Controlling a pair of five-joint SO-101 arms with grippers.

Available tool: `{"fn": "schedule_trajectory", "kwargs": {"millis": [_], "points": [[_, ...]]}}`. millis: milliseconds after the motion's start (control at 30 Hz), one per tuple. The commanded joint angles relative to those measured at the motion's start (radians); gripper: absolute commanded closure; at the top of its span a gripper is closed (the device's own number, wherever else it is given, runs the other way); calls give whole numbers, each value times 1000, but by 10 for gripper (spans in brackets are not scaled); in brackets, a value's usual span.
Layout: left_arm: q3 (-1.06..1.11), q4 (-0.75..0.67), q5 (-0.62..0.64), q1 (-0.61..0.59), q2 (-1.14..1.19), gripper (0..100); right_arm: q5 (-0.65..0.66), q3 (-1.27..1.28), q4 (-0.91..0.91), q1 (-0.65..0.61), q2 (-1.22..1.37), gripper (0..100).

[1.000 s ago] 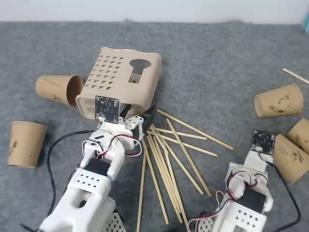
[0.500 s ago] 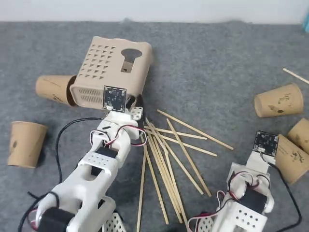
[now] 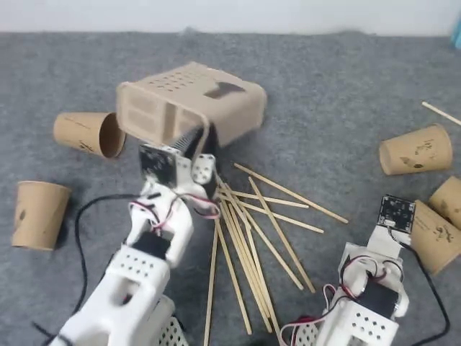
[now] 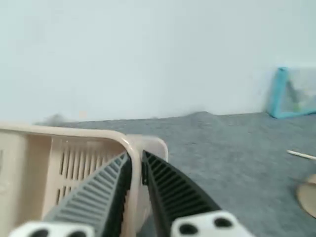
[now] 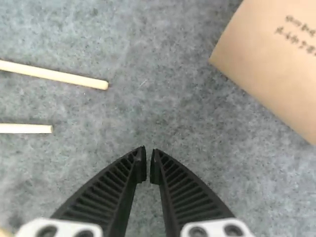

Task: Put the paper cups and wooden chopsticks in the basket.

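While pinched by a single wall, basket [image 3: 216, 101]: tipped up off the grey carpet [image 3: 346, 79], just beyond the left arm, with the open side facing back toward that arm. Thin perforated plastic, so probably light but springy and likely to swing or twist about one grip point. Best taken on the rim near a corner.
left gripper [image 4: 136, 157]: clenched on the basket's rim, one jaw inside the wall and one outside.
basket contents: nothing seen inside from the left wrist view, though the far corners are hidden.
paper cups: all lying on their sides on the carpet, none in the basket. One cup [image 3: 86, 133] just beside the basket, another [image 3: 39, 215] nearer the left arm's base, and three at the right [image 3: 416, 150], [image 3: 450, 198], [image 3: 432, 234].
cup handling: likely thin-walled, light and easily crushed. Best gripped gently at the mouth, one jaw inside and one outside.
cup contents: nothing visible in the one open mouth on show.
wooden chopsticks [image 3: 248, 238]: a loose, crossing fan between the two arms, plus one stray [image 3: 441, 113] well apart at the far right.
chopstick handling: probably stiff, slim, light and prone to rolling. Best pinched mid-length, one or two at a time.
right gripper [image 5: 147, 150]: jaws drawn together on nothing, over bare carpet, near a cup [image 5: 276, 69] and two chopstick ends [image 5: 54, 75].
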Motion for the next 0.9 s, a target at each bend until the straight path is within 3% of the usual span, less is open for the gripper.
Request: {"fn": "schedule_trajectory", "kwargs": {"millis": [0, 167, 300, 433, 867], "points": [[27, 123, -35, 160, -222, 990, 11, -60, -1, 10, -18, 969], [65, 285, -35, 295, -411, 991, 11, -58, -1, 15, -18, 969], [64, 427, -35, 295, -542, 991, 11, -58, 1, 15, -18, 969], [90, 551, -35, 244, -637, 991, 11, -58, 7, 15, -18, 969], [213, 555, -35, -9, -654, 988, 11, -49, 7, 15, -18, 969]]}}
